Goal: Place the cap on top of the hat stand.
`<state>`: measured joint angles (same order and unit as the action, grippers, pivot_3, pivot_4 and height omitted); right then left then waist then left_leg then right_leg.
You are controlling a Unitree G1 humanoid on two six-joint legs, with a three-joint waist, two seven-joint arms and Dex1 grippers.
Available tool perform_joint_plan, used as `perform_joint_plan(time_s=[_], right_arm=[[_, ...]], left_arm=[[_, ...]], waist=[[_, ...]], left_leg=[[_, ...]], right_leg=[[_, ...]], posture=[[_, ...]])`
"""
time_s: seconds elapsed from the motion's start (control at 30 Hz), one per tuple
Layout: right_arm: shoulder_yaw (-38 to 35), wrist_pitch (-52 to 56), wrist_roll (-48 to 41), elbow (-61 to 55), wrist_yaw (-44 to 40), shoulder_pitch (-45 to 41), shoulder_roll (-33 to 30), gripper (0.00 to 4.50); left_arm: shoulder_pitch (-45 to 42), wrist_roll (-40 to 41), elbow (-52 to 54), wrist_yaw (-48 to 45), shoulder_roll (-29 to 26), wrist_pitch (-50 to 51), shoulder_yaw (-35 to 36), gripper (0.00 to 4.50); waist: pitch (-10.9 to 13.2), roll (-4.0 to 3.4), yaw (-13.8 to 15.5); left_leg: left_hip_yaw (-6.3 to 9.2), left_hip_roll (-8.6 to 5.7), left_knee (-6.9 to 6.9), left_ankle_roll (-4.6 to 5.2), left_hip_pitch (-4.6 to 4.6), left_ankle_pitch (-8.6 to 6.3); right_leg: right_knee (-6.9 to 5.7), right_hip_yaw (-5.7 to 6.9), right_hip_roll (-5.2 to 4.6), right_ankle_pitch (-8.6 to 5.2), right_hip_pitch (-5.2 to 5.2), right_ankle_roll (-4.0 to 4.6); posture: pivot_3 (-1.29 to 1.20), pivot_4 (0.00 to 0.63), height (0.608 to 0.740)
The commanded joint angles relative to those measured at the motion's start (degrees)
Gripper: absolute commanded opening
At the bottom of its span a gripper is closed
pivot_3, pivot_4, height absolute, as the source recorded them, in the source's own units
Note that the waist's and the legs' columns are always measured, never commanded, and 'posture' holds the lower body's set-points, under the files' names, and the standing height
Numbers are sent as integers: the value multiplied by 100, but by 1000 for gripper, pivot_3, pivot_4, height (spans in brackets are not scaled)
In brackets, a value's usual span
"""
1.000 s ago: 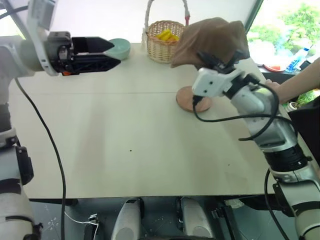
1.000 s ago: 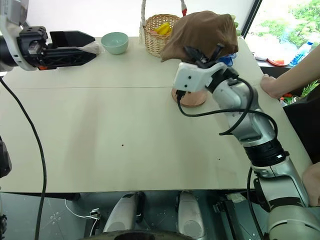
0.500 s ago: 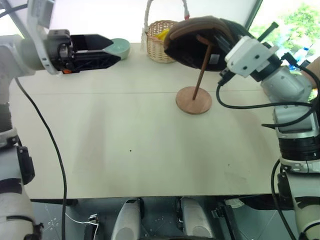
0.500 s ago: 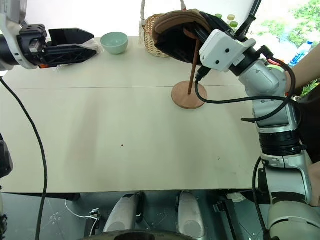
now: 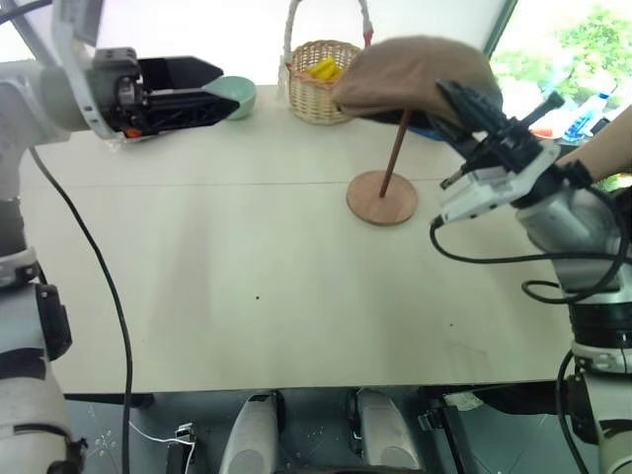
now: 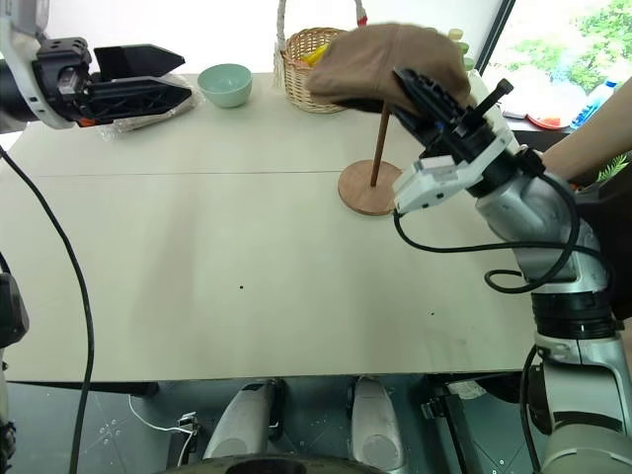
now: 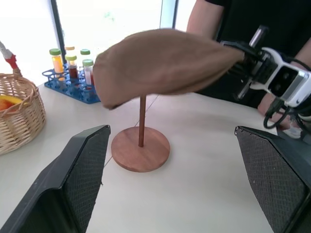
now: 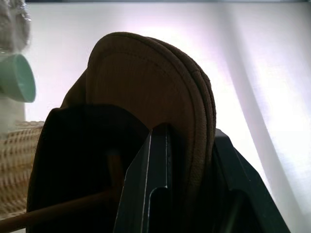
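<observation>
One cap [image 5: 410,79] sits over the top of one hat stand [image 5: 383,196] toward the surface's [image 5: 247,296] far right; right pincer [image 5: 464,99] pinches its rim. Left pincer [image 5: 202,84] is spread, far left. One basket [image 5: 318,84], one bowl [image 5: 237,96] along the far edge.

The cap [image 5: 410,79] is a soft brown suede-like flat cap, rounded and oval, with a darker lining on its underside. It sits crown-up over the top of the hat stand [image 5: 385,178] and leaves the stand's disc in view, tilted a little with one edge drooping lower. The hat stand is brown wood — a round flat base lying on the pale table [image 5: 247,276] and a thin rod rising at a slant under the cap.
</observation>
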<state>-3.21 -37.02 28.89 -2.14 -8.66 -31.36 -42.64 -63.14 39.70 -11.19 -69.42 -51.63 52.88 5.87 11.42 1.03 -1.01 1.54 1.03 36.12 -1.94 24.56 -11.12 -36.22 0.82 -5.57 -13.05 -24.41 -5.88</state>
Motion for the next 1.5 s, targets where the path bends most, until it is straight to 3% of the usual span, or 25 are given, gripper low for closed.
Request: perform_joint_plan(time_s=[0.03,0.3,0.37,0.53,0.57,0.83,1.1,1.37,1.5], right_arm=[[-59,81,-179,-253,46,251,144,872],[-196,699,-1171,-66,-612,317,90,872],[-204,782,-1342,-51,-739,329,66,1683],[-227,1106,-1556,-241,-951,383,57,4287],[-227,1166,-1561,-292,-974,400,59,4456],[-677,2045,-2188,-1266,-1733,1209,-282,4456],[-2136,3671,-4056,-2318,-3619,2257,-1549,4456],[-3030,6548,-6503,-940,-5630,1792,-2875,4456],[-2704,8033,-7531,97,-6224,898,-3461,4456]], left_arm=[[-217,-34,12,17,-29,-103,112,4303],[-273,-112,-49,-39,-14,-131,66,4303],[-277,-128,-60,-48,-4,-142,62,4303],[-267,-163,-69,-69,28,-174,55,4303],[-262,-168,-68,-72,33,-176,55,4303],[-206,-192,-86,-117,19,-191,57,4303],[-101,-315,-270,-262,-30,-385,57,4303],[-78,-507,-446,-426,-90,-642,29,4303],[51,-485,-339,-588,-235,-674,89,4303]], waist=[[-1,1,0],[0,1,-1],[0,1,-1],[0,1,0],[0,1,0],[0,1,37],[-1,3,23],[-3,6,39],[1,1,23]], left_leg=[[0,0,0,0,-1,0],[-2,0,0,0,-5,0],[-2,0,0,0,-6,0],[-3,0,0,0,-6,0],[-3,0,0,0,-6,0],[-2,0,0,0,-4,0],[-4,-1,2,1,-10,0],[-8,1,6,1,-18,-1],[-15,0,4,2,-17,-1]], right_leg=[[0,0,0,0,0,0],[-1,-4,1,0,3,1],[-1,-4,1,0,3,1],[-1,-5,1,0,3,0],[-1,-4,1,0,3,0],[-1,-4,1,0,4,-1],[-1,-7,1,-8,10,14],[0,-12,1,-11,19,21],[3,-19,0,-11,16,21]], posture=[[0,150,740],[0,150,740],[0,150,740],[0,150,740],[0,150,740],[0,150,740],[0,150,740],[0,150,740],[0,150,740]])
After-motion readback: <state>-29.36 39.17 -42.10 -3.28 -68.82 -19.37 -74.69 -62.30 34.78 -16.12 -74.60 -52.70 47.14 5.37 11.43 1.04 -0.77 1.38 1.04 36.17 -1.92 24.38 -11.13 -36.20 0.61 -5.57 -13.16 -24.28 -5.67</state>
